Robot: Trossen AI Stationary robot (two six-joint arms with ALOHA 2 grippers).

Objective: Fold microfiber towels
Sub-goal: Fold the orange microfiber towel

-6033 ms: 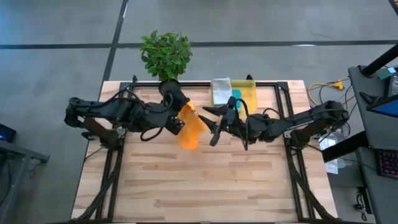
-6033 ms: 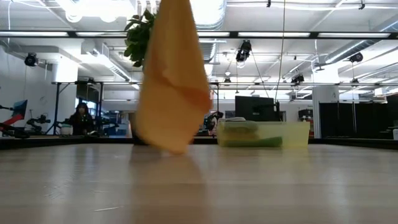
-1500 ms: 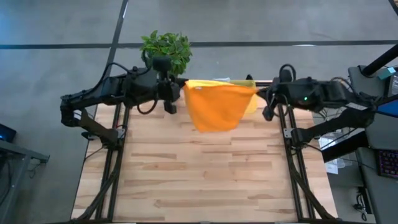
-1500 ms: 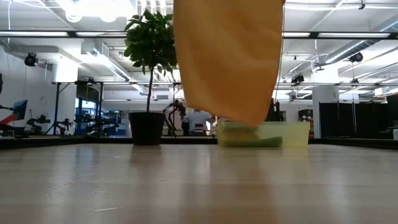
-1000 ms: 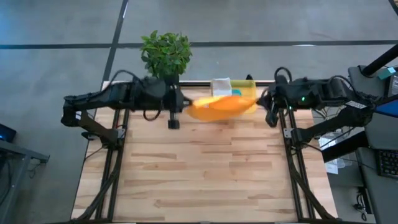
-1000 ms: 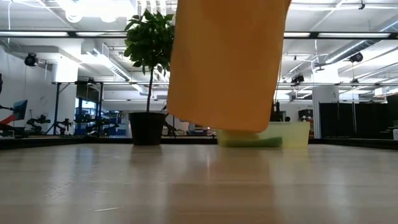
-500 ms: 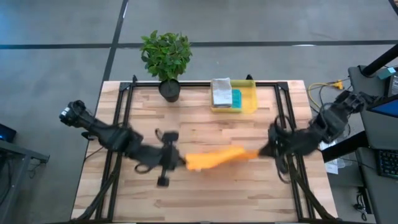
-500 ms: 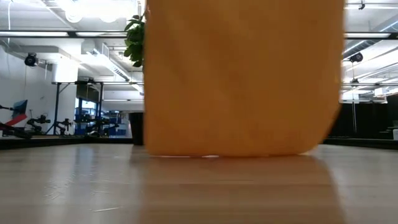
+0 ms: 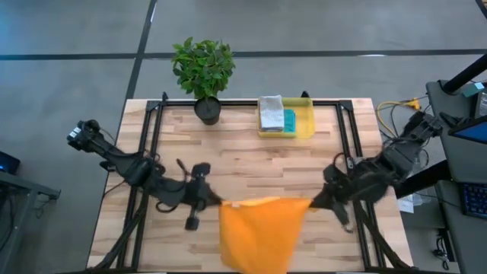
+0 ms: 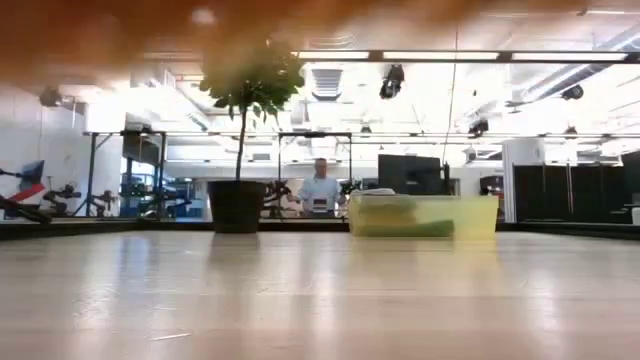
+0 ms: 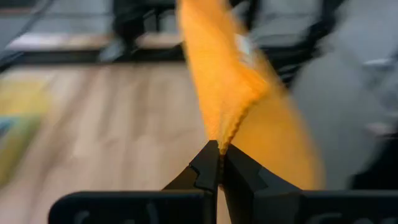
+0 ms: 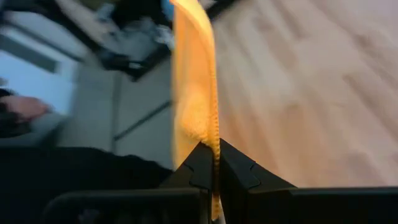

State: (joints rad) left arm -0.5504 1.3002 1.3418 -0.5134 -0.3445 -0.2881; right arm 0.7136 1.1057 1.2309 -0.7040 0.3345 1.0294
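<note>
Towel (image 9: 257, 232), orange, hung spread between both arms over the table's (image 9: 251, 171) near edge, unfolded. Left gripper (image 9: 215, 202) and right gripper (image 9: 312, 202) each pinched tight on a top corner. Other cloths left in the yellow bin (image 9: 304, 122), untouched. No fold made; task judged barely begun.

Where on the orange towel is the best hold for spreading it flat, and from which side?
At its two upper corners, one from each side, as now: left gripper and right gripper each pinch a corner, so the orange towel hangs as a wide open sheet between them.
</note>
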